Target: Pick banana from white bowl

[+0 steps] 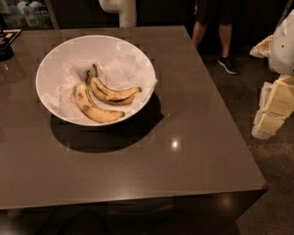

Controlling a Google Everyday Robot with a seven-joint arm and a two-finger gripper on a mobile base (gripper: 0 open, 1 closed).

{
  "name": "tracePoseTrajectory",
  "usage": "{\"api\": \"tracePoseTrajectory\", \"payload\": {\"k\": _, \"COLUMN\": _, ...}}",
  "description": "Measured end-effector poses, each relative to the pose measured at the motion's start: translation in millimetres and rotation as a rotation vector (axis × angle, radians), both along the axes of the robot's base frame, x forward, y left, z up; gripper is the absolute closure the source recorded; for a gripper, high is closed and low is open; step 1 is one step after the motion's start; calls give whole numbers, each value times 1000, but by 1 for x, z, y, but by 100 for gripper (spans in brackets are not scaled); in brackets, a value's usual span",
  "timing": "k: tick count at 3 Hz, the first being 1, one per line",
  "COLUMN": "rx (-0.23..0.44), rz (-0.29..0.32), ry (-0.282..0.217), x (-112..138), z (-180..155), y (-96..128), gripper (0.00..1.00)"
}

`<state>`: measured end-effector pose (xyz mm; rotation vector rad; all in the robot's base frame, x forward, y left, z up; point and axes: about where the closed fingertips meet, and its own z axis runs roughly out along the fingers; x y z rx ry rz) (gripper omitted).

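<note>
The white bowl (50, 64) stands on the far left part of the dark table, lined with crumpled white paper. Two bananas lie in it. The banana (114, 94) is the slim curved one with dark streaks, its long dark stem pointing to the back. A thicker yellow banana (94, 109) with brown blotches lies just in front of it, touching it. My gripper (272, 112), cream-coloured, hangs beyond the table's right edge, far to the right of the bowl and holding nothing that I can see.
The dark grey table (183, 147) ends at the right near my gripper and at the front. A white cylinder (121, 11) stands at the back edge. A person's legs (220, 36) stand beyond the far right corner. Dark items sit at the far left.
</note>
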<state>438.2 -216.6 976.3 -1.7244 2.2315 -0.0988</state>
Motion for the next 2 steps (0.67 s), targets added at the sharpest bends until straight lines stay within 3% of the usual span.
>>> {"api": "tracePoseTrajectory", "payload": {"k": 1, "rx": 0, "rz": 0, "ry": 0, "x": 0, "z": 0, "y": 0, "gripper": 0}}
{"api": "tracePoseTrajectory", "payload": {"k": 2, "rx": -34, "rz": -12, "ry": 1, "x": 3, "z": 0, "y": 26, "gripper": 0}}
